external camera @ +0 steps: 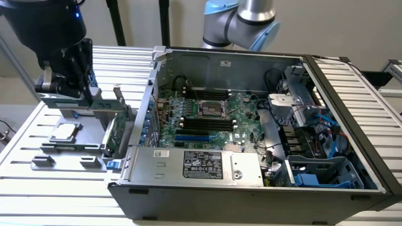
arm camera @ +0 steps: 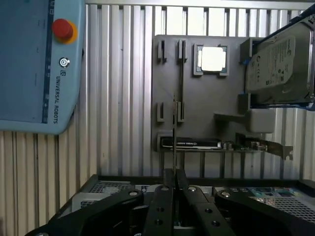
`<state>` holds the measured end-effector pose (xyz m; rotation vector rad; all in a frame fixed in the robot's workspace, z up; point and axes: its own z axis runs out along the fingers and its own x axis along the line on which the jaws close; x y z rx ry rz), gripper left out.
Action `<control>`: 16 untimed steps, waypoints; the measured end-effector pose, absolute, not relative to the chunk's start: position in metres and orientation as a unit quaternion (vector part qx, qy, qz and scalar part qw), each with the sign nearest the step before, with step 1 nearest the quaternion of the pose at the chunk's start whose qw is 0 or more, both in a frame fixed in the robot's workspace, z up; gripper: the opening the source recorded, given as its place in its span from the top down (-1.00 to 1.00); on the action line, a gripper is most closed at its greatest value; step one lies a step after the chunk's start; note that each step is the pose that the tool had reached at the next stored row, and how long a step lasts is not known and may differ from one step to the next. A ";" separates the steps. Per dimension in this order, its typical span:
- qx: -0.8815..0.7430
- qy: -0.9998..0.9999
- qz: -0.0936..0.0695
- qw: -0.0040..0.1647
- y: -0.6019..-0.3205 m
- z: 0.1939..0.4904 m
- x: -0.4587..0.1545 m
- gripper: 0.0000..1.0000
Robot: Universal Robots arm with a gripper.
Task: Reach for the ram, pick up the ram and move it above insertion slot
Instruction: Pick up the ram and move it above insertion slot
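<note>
Claw: your claw (arm camera: 174, 189) pinched the ram (arm camera: 174, 132) edge-on, fingers pressed against its faces.
Ram: it hung above the grey fixture tray (arm camera: 197, 98), beside the computer case (external camera: 251, 141).
Slot: the insertion slot (external camera: 204, 123) sat inside that case, well apart.

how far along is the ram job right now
Done: the reach, by the look of it. The tool appears closed on the ram, seen edge-on. In hand: the pickup, with the ram over the grey fixture tray. Left: the ram is not yet above the insertion slot in the computer case.
</note>
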<state>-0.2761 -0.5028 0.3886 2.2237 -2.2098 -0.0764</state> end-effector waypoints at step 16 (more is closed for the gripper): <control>0.709 -0.705 -0.027 0.000 -0.501 0.404 -0.205 0.74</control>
